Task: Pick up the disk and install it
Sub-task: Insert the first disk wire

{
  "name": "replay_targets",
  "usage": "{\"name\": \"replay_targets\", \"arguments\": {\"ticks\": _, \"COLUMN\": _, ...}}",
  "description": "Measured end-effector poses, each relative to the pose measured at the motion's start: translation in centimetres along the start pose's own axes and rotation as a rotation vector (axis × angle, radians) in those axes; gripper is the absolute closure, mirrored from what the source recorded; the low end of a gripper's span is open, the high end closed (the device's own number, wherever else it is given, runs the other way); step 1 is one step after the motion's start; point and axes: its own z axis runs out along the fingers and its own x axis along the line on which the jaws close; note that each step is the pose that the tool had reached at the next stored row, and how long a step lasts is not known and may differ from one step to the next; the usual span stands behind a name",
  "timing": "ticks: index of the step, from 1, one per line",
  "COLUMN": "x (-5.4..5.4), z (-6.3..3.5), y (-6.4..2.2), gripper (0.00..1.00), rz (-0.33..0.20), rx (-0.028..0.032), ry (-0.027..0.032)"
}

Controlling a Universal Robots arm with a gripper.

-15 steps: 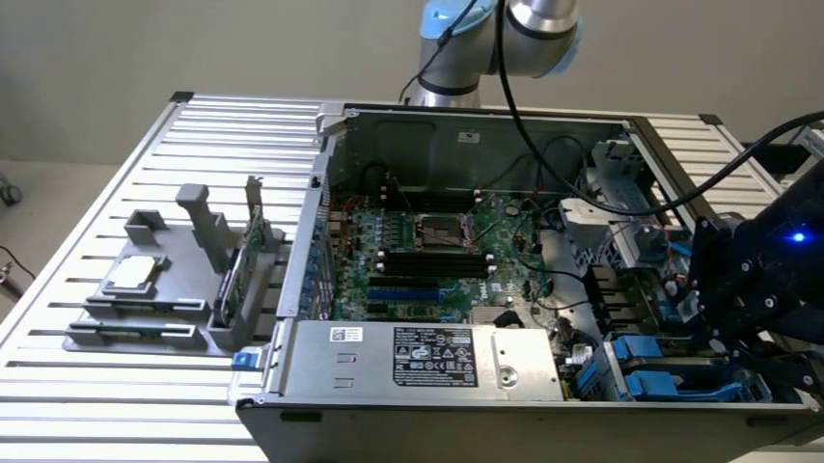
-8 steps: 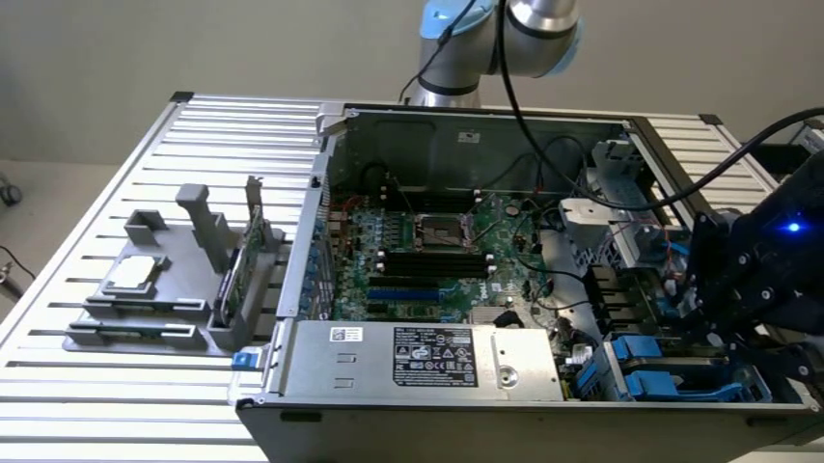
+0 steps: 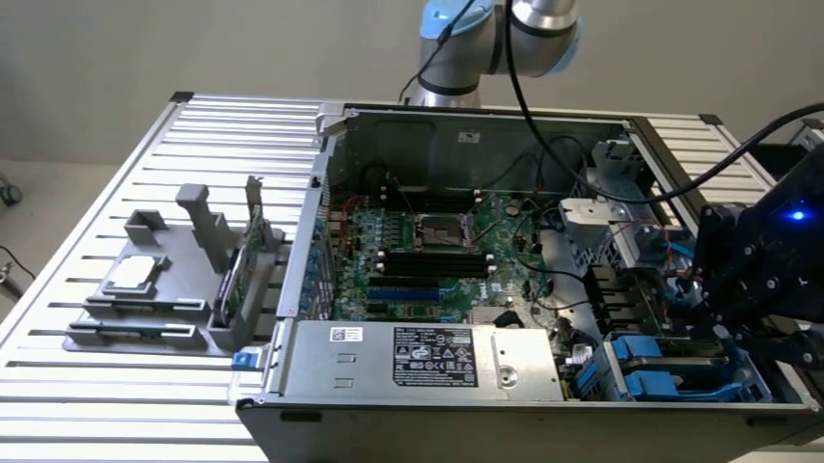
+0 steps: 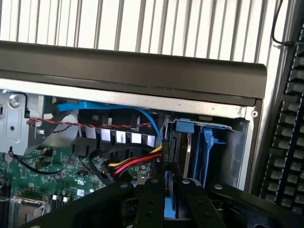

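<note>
While the black two-fingered gripper (image 4: 166, 202) hangs over the near right corner of the open grey computer case (image 3: 277, 376), its fingers (image 4: 148, 204) stand nearly closed on the blue plastic rail of the silver-grey disk (image 4: 176, 149), which sits upright in the blue drive bay (image 3: 670, 371). Just left lies the grey labelled power-supply box (image 3: 431, 357). Farther back spreads the green motherboard (image 3: 425, 256).

Cables (image 4: 135, 166) and case wall (image 4: 247, 142) crowd the drive bay (image 4: 209, 147).
</note>
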Motion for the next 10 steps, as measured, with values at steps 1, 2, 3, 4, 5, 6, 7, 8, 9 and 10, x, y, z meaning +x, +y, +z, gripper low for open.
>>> {"name": "replay_targets", "arguments": {"ticks": 1, "x": 0.03, "z": 0.00, "y": 0.02, "gripper": 0.84, "rz": 0.004, "rx": 0.0001, "ry": -0.0014}}
{"name": "replay_targets", "arguments": {"ticks": 2, "x": 0.07, "z": 0.01, "y": 0.02, "gripper": 0.84, "rz": 0.007, "rx": 0.0013, "ry": -0.0026}}
{"name": "replay_targets", "arguments": {"ticks": 3, "x": 0.11, "z": 0.03, "y": 0.04, "gripper": 0.84, "rz": 0.009, "rx": 0.0044, "ry": -0.0037}}
{"name": "replay_targets", "arguments": {"ticks": 4, "x": 0.13, "z": 0.04, "y": 0.04, "gripper": 0.84, "rz": 0.011, "rx": 0.0095, "ry": -0.0053}}
{"name": "replay_targets", "arguments": {"ticks": 5, "x": 0.13, "z": 0.04, "y": 0.05, "gripper": 0.84, "rz": 0.013, "rx": 0.0152, "ry": -0.0073}}
{"name": "replay_targets", "arguments": {"ticks": 6, "x": 0.14, "z": 0.05, "y": 0.04, "gripper": 0.84, "rz": 0.016, "rx": 0.0207, "ry": -0.0093}}
{"name": "replay_targets", "arguments": {"ticks": 7, "x": 0.14, "z": 0.04, "y": 0.05, "gripper": 0.84, "rz": 0.019, "rx": 0.0269, "ry": -0.0116}}
{"name": "replay_targets", "arguments": {"ticks": 8, "x": 0.14, "z": 0.04, "y": 0.05, "gripper": 0.84, "rz": 0.023, "rx": 0.0325, "ry": -0.0135}}
{"name": "replay_targets", "arguments": {"ticks": 9, "x": 0.14, "z": 0.04, "y": 0.05, "gripper": 0.84, "rz": 0.026, "rx": 0.0370, "ry": -0.0151}}
{"name": "replay_targets", "arguments": {"ticks": 10, "x": 0.14, "z": 0.03, "y": 0.06, "gripper": 0.84, "rz": 0.031, "rx": 0.0400, "ry": -0.0161}}
